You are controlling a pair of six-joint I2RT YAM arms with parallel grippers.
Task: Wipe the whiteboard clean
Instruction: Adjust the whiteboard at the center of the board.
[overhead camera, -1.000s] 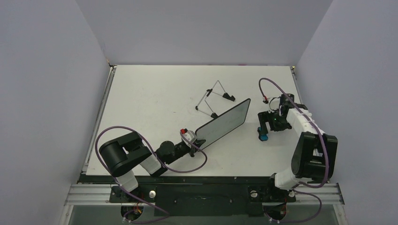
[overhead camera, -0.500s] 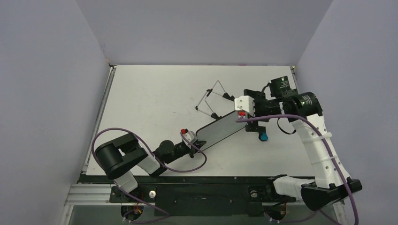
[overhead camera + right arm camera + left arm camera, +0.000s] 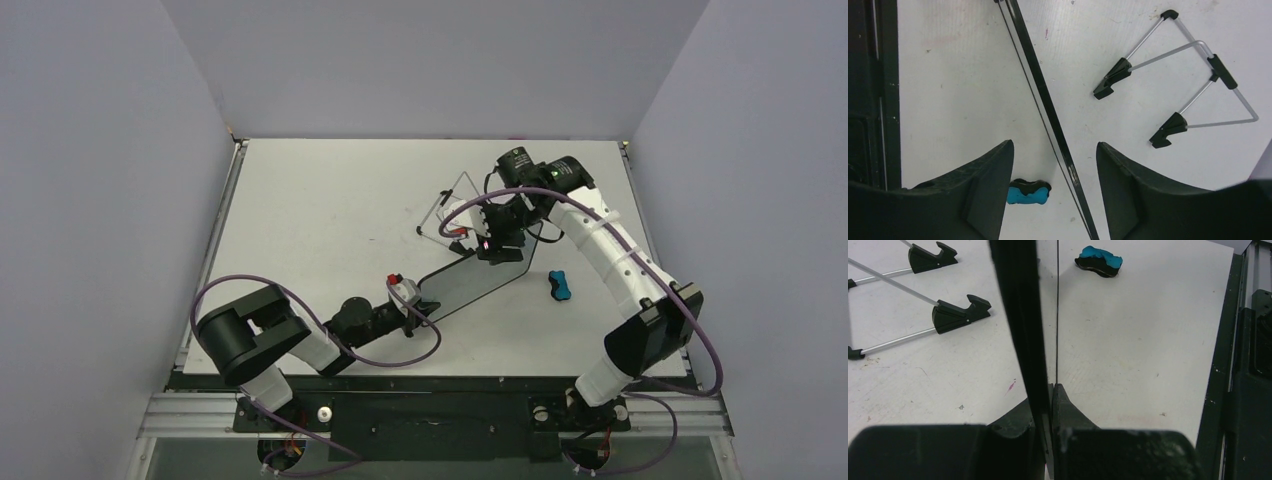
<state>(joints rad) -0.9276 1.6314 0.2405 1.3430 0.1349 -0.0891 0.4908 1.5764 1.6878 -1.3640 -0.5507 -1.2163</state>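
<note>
The whiteboard (image 3: 468, 281) is held on edge above the table, its pale grey face showing in the top view. My left gripper (image 3: 418, 303) is shut on its near end; in the left wrist view the thin black-framed whiteboard (image 3: 1020, 315) runs away from the left gripper (image 3: 1052, 390). My right gripper (image 3: 497, 247) hovers open over the board's far end. In the right wrist view the right gripper (image 3: 1054, 145) has the whiteboard (image 3: 1043, 95) passing edge-on between its fingers without touching them.
A blue-and-black eraser (image 3: 559, 286) lies on the table right of the board, also seen as the eraser (image 3: 1099, 260) and the eraser (image 3: 1029, 192). A wire easel (image 3: 455, 210) with black feet stands behind the board. The table's dark front edge (image 3: 1220, 365) is close by.
My right arm has left the eraser on the table and swung left, coming over the board's far end. The left gripper stays shut on the board, whose far end sits lower.
</note>
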